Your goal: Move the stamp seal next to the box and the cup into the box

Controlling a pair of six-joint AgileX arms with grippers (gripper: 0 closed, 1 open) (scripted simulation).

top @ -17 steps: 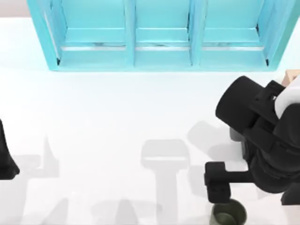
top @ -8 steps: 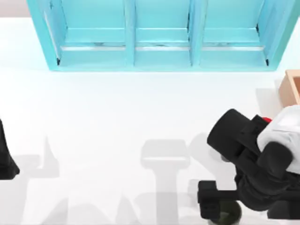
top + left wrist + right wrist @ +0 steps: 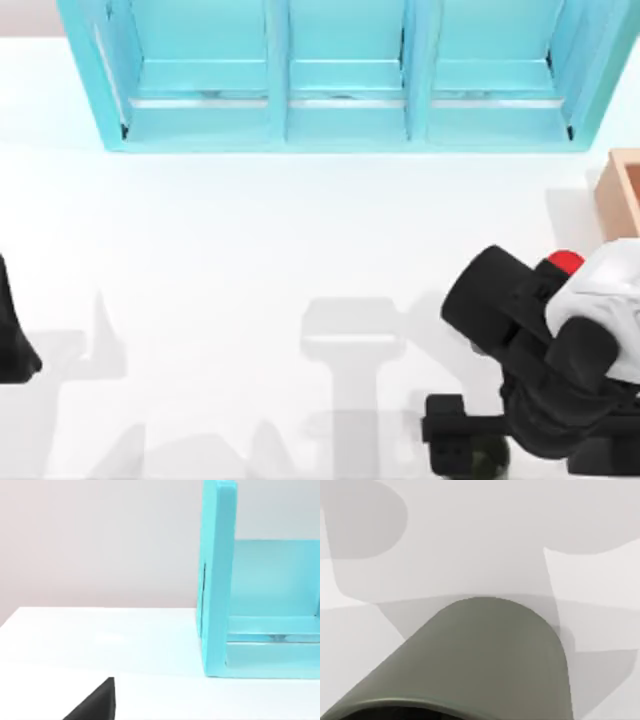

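Right gripper (image 3: 462, 458) over the cup (image 3: 488, 462) near the table's front right, finger spacing unclear, right wrist view close on cup wall (image 3: 480, 660), top view adds red stamp seal (image 3: 565, 263), box (image 3: 620, 190), left arm parked at left edge

open table (image 3: 250, 260) centre-left, turquoise shelf unit (image 3: 340, 75) walls the far edge

Bulky black right arm (image 3: 520, 330) with white casing

olive cup (image 3: 485, 655) upright, red-knobbed stamp seal (image 3: 565, 262), tan box (image 3: 620, 188)
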